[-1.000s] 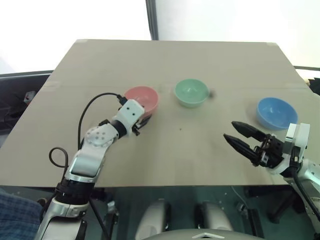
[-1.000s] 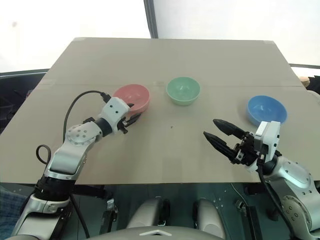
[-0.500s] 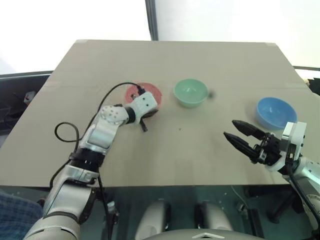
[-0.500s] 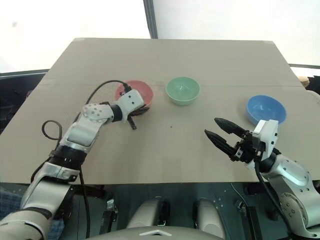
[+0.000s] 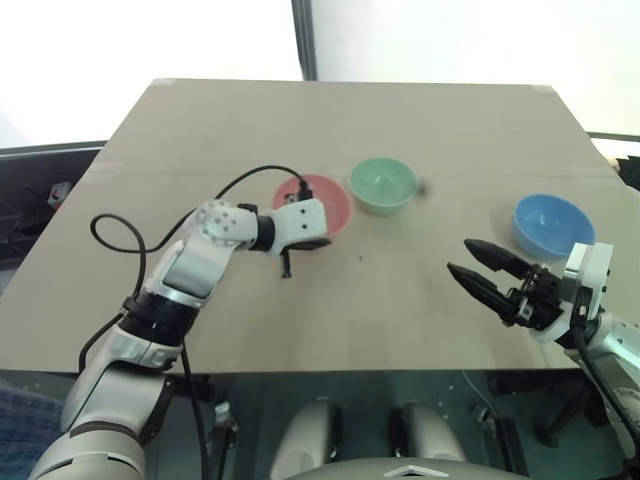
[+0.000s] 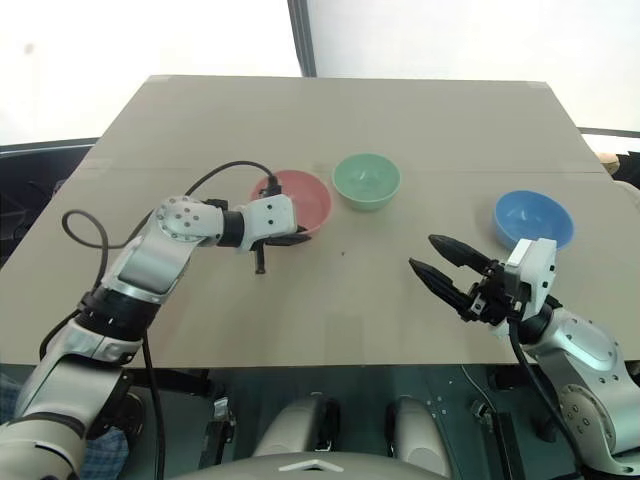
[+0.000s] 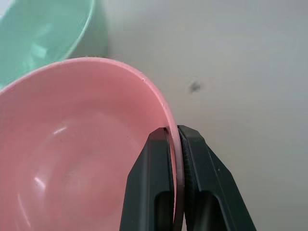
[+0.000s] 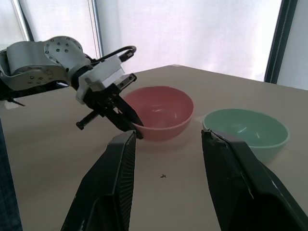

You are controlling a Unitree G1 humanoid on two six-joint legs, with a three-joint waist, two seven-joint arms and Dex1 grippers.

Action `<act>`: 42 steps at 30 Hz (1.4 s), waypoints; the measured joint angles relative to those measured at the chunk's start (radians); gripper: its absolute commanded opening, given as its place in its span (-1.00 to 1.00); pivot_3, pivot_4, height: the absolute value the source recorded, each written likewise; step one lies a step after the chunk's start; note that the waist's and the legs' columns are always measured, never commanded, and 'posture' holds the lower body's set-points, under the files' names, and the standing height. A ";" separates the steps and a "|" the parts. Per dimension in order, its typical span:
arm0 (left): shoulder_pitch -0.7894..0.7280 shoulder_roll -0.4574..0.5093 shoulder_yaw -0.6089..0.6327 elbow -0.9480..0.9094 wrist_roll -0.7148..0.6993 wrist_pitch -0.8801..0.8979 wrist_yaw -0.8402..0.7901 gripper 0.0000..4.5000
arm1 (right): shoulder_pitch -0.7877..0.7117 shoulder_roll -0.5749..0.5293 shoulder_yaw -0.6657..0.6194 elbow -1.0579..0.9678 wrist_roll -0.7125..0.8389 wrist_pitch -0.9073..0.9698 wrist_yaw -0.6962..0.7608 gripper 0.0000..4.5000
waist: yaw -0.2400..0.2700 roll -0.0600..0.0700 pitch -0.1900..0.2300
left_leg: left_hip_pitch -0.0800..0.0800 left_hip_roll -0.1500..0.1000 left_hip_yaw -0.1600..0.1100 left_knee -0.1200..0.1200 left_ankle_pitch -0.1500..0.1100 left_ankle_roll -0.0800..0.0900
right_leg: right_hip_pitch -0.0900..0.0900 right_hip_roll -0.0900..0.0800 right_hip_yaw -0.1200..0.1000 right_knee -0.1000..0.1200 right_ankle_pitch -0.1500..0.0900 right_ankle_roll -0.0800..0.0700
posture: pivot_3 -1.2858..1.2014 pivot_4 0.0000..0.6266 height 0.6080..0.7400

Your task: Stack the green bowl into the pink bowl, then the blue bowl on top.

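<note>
Take the green bowl (image 5: 382,185) as the marker, sitting a little past the middle of the table (image 5: 340,110). The pink bowl (image 5: 318,203) lies just beside it on the robot's left, the two rims nearly meeting, though from the head views I cannot tell whether they touch. The left gripper (image 7: 175,139) has its two fingers pressed together on the pink bowl's near rim, one finger inside the wall and one outside, so the bowl is pinched by its edge on the side facing the robot. That puts the left arm right at the pair. The right gripper (image 5: 482,270) hangs well off to the green bowl's right and nearer the robot, its fingers spread with nothing between them, pointing back toward the two bowls. The blue bowl (image 5: 552,225) stands well to the right of the green bowl, close behind that idle right gripper. As I read it, what matters next is that the green bowl sits open and unheld immediately right of the pinched pink one, which is the one being moved.
</note>
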State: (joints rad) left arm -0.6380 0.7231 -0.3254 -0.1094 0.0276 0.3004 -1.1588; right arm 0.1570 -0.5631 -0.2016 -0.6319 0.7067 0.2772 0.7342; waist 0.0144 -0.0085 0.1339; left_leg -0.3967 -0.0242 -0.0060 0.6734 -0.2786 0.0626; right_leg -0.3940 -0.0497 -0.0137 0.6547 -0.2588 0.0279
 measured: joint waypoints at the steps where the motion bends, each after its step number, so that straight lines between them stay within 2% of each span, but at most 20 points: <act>1: 0.008 0.009 -0.003 -0.035 -0.011 -0.007 -0.024 -0.97 | -0.003 0.000 0.000 0.000 0.000 0.000 0.000 0.02 | 0.000 0.000 0.000 | 0.000 0.000 0.000 0.000 0.000 0.000 | 0.000 0.000 0.000 0.000 0.000 0.000 | 0.03 -0.52 1.00; 5: 0.046 0.018 -0.044 -0.101 -0.044 -0.157 -0.123 -0.97 | -0.014 0.000 0.002 0.000 0.000 0.001 -0.003 0.02 | 0.000 0.000 0.000 | 0.001 0.000 0.000 0.000 0.000 0.001 | 0.000 0.000 0.000 0.001 0.000 0.000 | 0.03 -0.52 1.00; 10: 0.075 0.044 -0.079 -0.092 -0.016 -0.292 -0.159 -0.97 | -0.018 0.000 0.005 0.001 0.001 0.002 0.001 0.02 | 0.000 0.000 0.000 | 0.001 0.000 0.000 0.001 -0.001 0.003 | 0.000 0.001 0.000 0.002 0.000 0.000 | 0.03 -0.52 1.00; 11: 0.075 0.035 -0.077 -0.070 -0.013 -0.341 -0.152 -0.63 | -0.018 0.000 0.005 0.001 0.001 0.002 0.001 0.02 | 0.001 0.000 0.000 | 0.001 0.000 0.000 0.001 -0.002 0.003 | 0.001 0.001 0.000 0.002 0.000 0.000 | 0.03 -0.52 1.00; 12: 0.075 0.020 -0.075 -0.051 -0.014 -0.383 -0.143 -0.55 | -0.020 0.000 0.006 0.002 0.000 0.002 0.000 0.02 | 0.003 0.000 0.000 | 0.001 0.000 0.000 0.002 -0.002 0.003 | 0.001 0.001 0.000 0.002 0.000 0.000 | 0.03 -0.52 1.00; 15: 0.074 -0.012 -0.075 -0.015 -0.020 -0.449 -0.124 0.05 | -0.027 0.000 0.008 0.002 0.000 0.002 -0.006 0.02 | 0.001 0.000 0.000 | 0.001 0.000 0.000 0.003 -0.002 0.003 | 0.001 0.001 0.000 0.002 0.000 0.000 | 0.03 -0.52 1.00; 17: 0.074 -0.017 -0.073 0.007 -0.019 -0.479 -0.119 0.33 | -0.027 0.000 0.009 0.002 0.000 0.002 -0.009 0.02 | 0.000 0.000 0.000 | 0.001 0.000 0.000 0.003 -0.002 0.003 | 0.001 0.002 0.000 0.002 0.000 0.000 | 0.03 -0.52 1.00; 20: 0.075 -0.034 -0.068 0.040 -0.018 -0.534 -0.096 0.97 | -0.027 0.000 0.009 0.002 0.000 0.002 -0.008 0.02 | 0.000 0.000 0.000 | 0.001 0.000 0.000 0.003 -0.002 0.003 | 0.001 0.002 0.000 0.002 0.000 0.000 | 0.03 -0.52 1.00; 25: 0.089 -0.055 -0.039 0.041 -0.071 -0.545 -0.084 0.97 | -0.028 0.000 0.009 0.002 0.000 0.002 -0.008 0.02 | 0.000 0.000 0.000 | 0.001 0.000 0.000 0.003 -0.002 0.003 | 0.001 0.002 0.000 0.002 0.000 0.000 | 0.03 -0.52 1.00; 29: 0.125 -0.034 0.019 -0.056 -0.244 -0.337 -0.094 0.97 | -0.030 -0.002 0.009 0.001 0.000 0.005 -0.008 0.02 | -0.002 0.000 0.000 | 0.001 0.001 0.000 0.003 -0.002 0.003 | 0.001 0.002 0.000 0.003 0.000 0.000 | 0.03 -0.52 1.00; 31: 0.155 0.008 0.094 -0.119 -0.382 -0.158 -0.094 0.97 | -0.028 -0.008 0.008 0.001 0.001 0.008 -0.008 0.02 | -0.004 0.000 0.000 | 0.002 0.001 0.000 0.003 -0.002 0.003 | 0.001 0.003 0.000 0.003 0.000 0.000 | 0.03 -0.52 1.00; 35: 0.229 0.026 0.249 -0.155 -0.539 0.042 -0.014 0.97 | -0.033 -0.034 0.009 0.003 -0.017 0.030 -0.012 0.02 | -0.004 0.000 0.000 | 0.003 0.002 0.000 0.003 -0.002 0.003 | 0.002 0.003 0.000 0.003 0.000 0.000 | 0.03 -0.52 1.00; 38: 0.314 0.054 0.359 -0.157 -0.581 0.125 0.053 0.97 | -0.058 -0.084 0.010 0.029 -0.037 0.105 -0.047 0.02 | -0.003 0.000 0.001 | 0.004 0.002 0.000 0.003 -0.002 0.003 | 0.003 0.002 0.000 0.003 0.000 0.000 | 0.03 -0.52 1.00; 42: 0.472 0.063 0.545 -0.187 -0.663 0.205 0.128 0.97 | -0.214 -0.067 0.037 0.112 -0.111 0.209 -0.195 0.02 | -0.008 0.000 0.001 | 0.004 0.002 0.000 0.003 0.000 -0.001 | 0.002 0.002 0.001 0.003 0.000 0.000 | 0.03 -0.52 1.00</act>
State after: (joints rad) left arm -0.1656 0.7858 0.2200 -0.2968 -0.6357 0.5053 -1.0307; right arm -0.0566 -0.6305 -0.1643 -0.5203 0.5961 0.4865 0.5392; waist 0.0068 -0.0085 0.1349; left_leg -0.3926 -0.0223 -0.0060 0.6762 -0.2783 0.0620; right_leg -0.3921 -0.0476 -0.0132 0.6577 -0.2592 0.0279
